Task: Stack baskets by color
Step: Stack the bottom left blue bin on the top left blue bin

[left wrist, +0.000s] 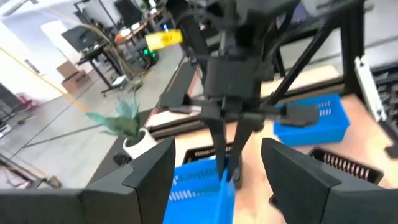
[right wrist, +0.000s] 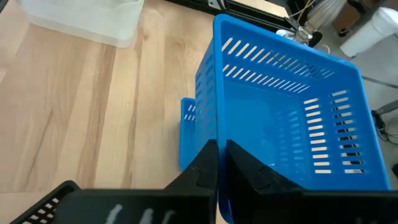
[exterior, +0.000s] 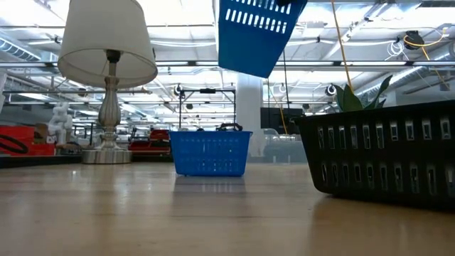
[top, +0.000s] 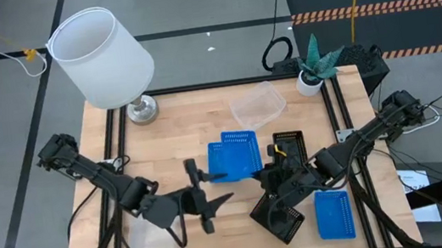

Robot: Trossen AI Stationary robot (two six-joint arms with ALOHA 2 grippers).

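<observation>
A wooden table (top: 202, 109) seen from above, with two dark robot arms reaching in from the near corners. The right gripper (right wrist: 219, 163), near the table's centre, has its fingers pinched tight on the wall of a blue basket (right wrist: 283, 118) and holds it tilted in the air, above a second blue basket (exterior: 210, 152) resting on the wood near the middle. A third blue basket (top: 334, 214) lies at about four o'clock, well apart. Black baskets (top: 286, 192) sit just beside the right arm at about five o'clock, a clear basket (top: 258, 105) at one o'clock, and another clear one (top: 153, 243) at seven o'clock under the left arm. The left gripper (top: 207, 201) hovers near the table's centre, just left of the right one, fingers part open and holding nothing. A white lamp (top: 105, 58) stands at eleven o'clock, a small potted plant (top: 312, 67) at two. To nest the lifted basket well, it probably needs levelling and squaring with the one below before release, since a tilted drop could catch a rim.
</observation>
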